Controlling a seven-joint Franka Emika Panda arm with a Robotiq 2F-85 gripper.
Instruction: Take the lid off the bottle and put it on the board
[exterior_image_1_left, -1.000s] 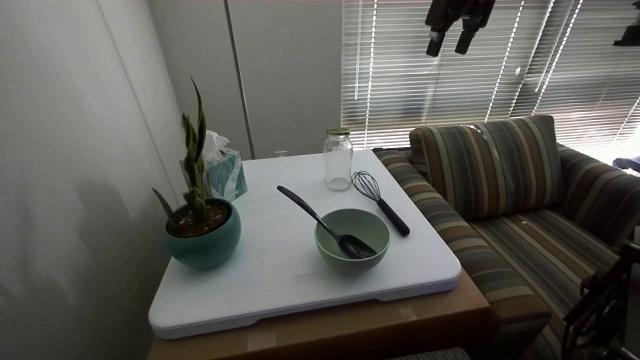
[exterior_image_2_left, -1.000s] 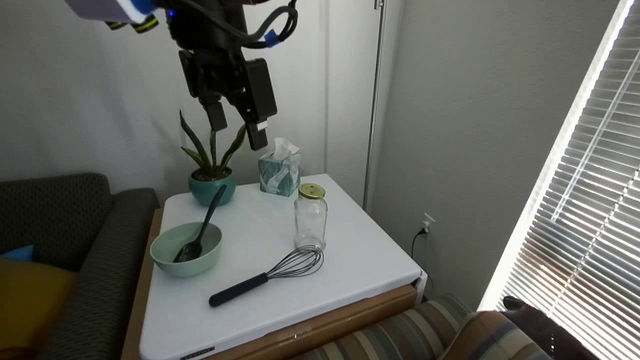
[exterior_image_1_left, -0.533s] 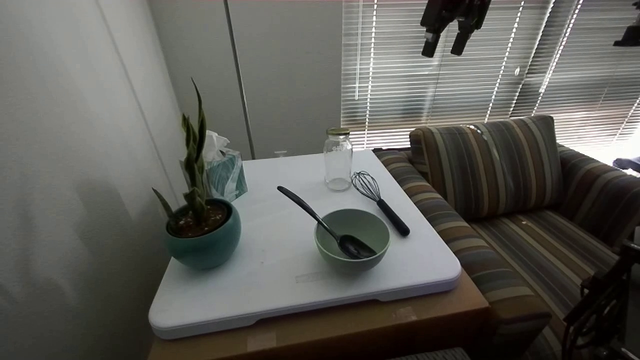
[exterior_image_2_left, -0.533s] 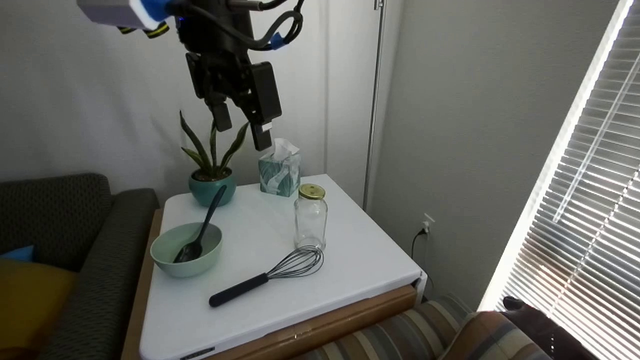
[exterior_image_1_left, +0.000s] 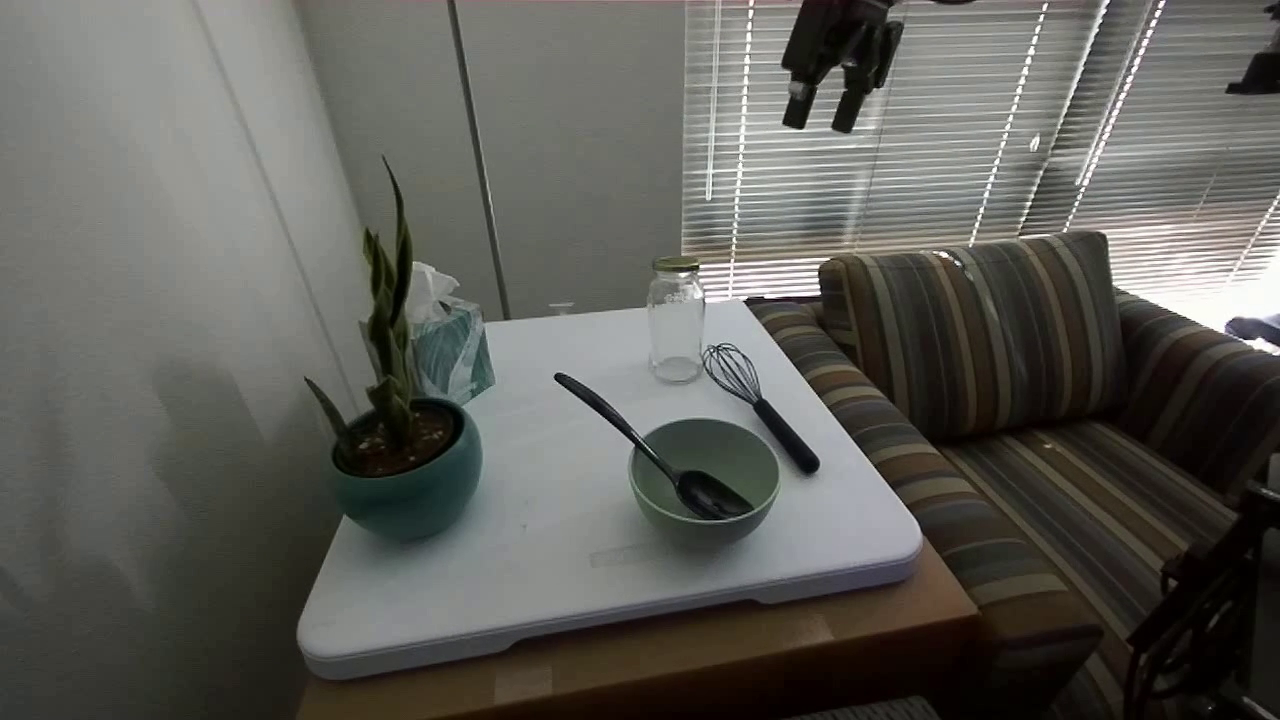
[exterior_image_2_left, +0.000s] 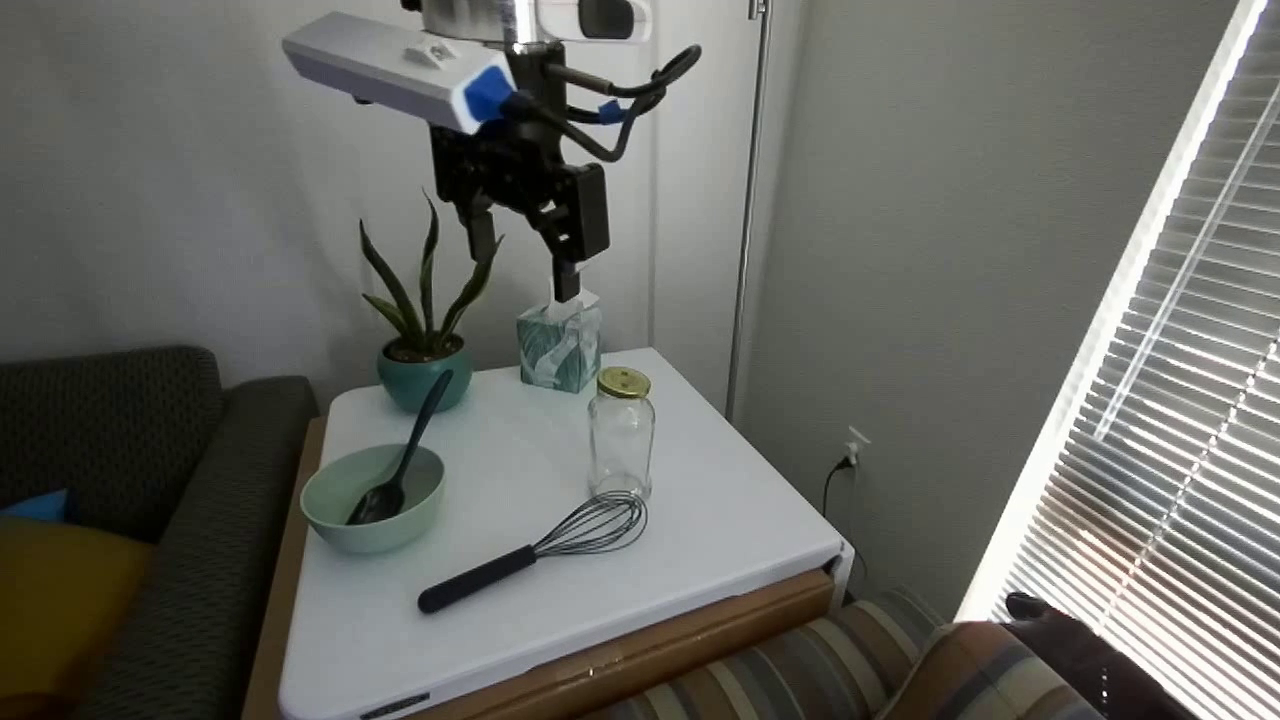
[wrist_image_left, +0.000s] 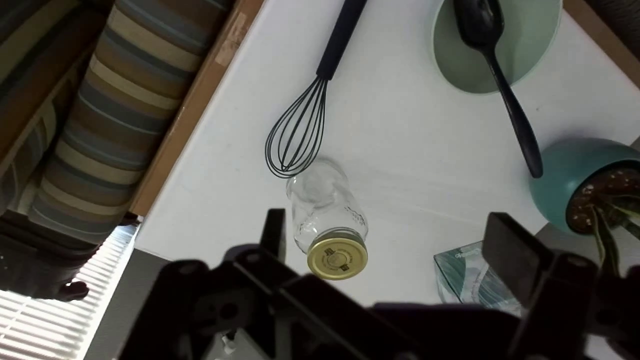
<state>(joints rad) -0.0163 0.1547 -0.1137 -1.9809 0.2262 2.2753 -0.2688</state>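
The gripper (wrist_image_left: 392, 242) enters at the bottom of the wrist frame, its two fingers spread wide apart. In both exterior views it hangs near the top of the frame, well apart from the lid (wrist_image_left: 338, 256). The lid, gold with printed marks, is seated on the mouth of the bottle (wrist_image_left: 330, 212), at lower centre of the wrist frame. The bottle is see-through clear glass and stands upright on the board (wrist_image_left: 400, 125), a white slab.

At lower right of the wrist frame is a teal-patterned tissue box (wrist_image_left: 460, 275); in an exterior view a white tissue (exterior_image_1_left: 430, 290) protrudes from its top. At upper centre a whisk (wrist_image_left: 324, 77) lies with its wire head just beside the bottle's base; contact cannot be determined. The green bowl (wrist_image_left: 530, 40), upper right, contains a black spoon (wrist_image_left: 481, 27), handle leaning out over the rim. The teal pot (wrist_image_left: 560, 175), at the right edge, contains brown soil (exterior_image_1_left: 425, 435) and a long-leaved plant (exterior_image_1_left: 383, 325).

Beyond the board, a striped armchair (wrist_image_left: 120, 110) occupies the upper left; window blinds (wrist_image_left: 45, 320) show at lower left.
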